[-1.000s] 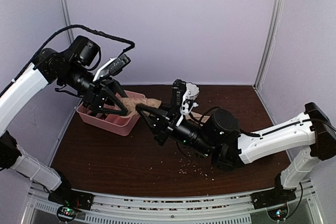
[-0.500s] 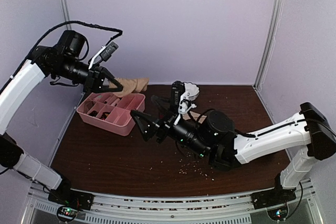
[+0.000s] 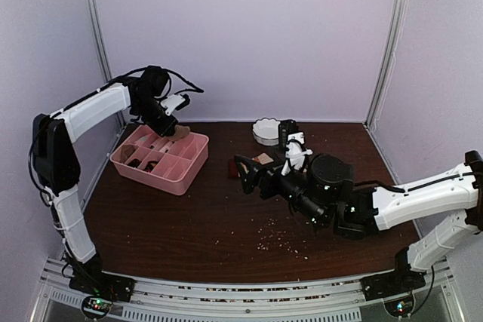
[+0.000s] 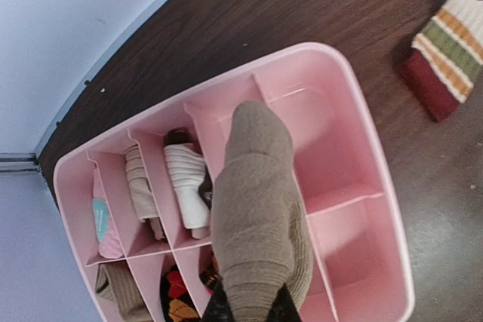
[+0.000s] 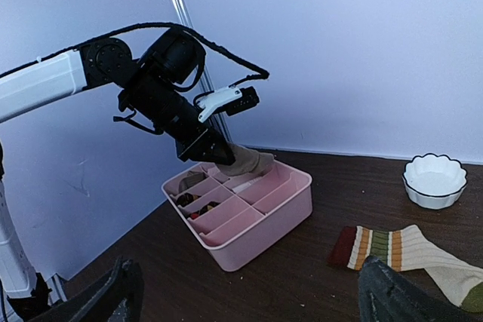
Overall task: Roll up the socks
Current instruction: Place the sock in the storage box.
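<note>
Dark wood surface, lilac walls. Left jaws are clamped on the cuff end of the tan-brown sock (image 4: 256, 201), which hangs bunched above the pink compartment tray (image 4: 375, 156), not touching it. Right jaws are spread wide and empty, low over the surface near the striped sock (image 5: 392, 250), which lies flat and unrolled beside the white scalloped bowl (image 5: 434, 180). We read this step as dropping the tan one into the tray. To do it well, we should centre it over one of the bare compartments, clear of the dividers, lower until the toe sits inside, then release. Risk: it drapes over a divider or unrolls.
</note>
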Robot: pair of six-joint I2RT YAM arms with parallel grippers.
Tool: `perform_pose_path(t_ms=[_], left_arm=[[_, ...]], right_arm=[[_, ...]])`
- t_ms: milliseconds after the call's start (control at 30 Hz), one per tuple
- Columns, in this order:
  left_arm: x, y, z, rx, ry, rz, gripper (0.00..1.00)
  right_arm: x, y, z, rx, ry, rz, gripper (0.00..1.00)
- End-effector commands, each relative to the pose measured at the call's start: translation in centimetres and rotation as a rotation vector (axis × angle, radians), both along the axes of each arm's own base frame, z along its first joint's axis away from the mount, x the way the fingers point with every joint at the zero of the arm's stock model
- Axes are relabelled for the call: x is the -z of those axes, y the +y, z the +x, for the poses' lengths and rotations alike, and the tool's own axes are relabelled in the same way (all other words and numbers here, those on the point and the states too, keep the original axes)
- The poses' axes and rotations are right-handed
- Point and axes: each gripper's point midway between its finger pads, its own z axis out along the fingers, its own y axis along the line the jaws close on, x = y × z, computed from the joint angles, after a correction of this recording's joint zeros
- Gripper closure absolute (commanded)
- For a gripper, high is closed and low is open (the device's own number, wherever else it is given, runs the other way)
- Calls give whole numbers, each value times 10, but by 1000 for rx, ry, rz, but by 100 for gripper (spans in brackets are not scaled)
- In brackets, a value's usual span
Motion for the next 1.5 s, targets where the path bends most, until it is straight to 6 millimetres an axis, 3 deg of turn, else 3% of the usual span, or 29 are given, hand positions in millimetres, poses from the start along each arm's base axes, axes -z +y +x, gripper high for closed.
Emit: perform_pose_path(t_ms=[0, 200, 367, 667, 967, 1067, 1100, 1133, 1233, 1267, 1300, 1333, 1467], left_arm=[[-4, 20, 47, -86, -116, 137, 100], [27, 15, 63, -75, -72, 161, 100], [52, 15, 61, -58, -13, 188, 100], [77, 5, 47, -1, 75, 157, 100], [109, 18, 55, -13, 127, 268, 100], [111, 12, 55, 5, 137, 245, 100], [110, 9, 55, 13, 137, 235, 93], [106, 7, 55, 17, 135, 226, 79], [93, 7, 56, 20, 110, 216, 32], [86, 7, 56, 20, 97, 215, 12], [78, 7, 56, 21, 81, 209, 3], [66, 6, 56, 22, 60, 199, 2], [25, 7, 53, 10, -12, 166, 2]], right_arm=[[32, -10, 3, 50, 69, -90, 0], [43, -14, 2, 52, 99, -102, 0], [46, -21, 2, 65, 104, -105, 1], [50, -23, 2, 74, 114, -113, 0], [52, -21, 1, 57, 121, -116, 0], [54, -22, 2, 72, 124, -119, 0], [55, -26, 5, 96, 131, -116, 0], [56, -30, 8, 127, 143, -105, 0], [68, -36, 22, 183, 201, -150, 0], [72, -39, 27, 203, 222, -183, 0], [74, -42, 34, 232, 235, -225, 0], [72, -44, 42, 269, 238, -254, 1], [96, -69, 83, 391, 315, -388, 0]])
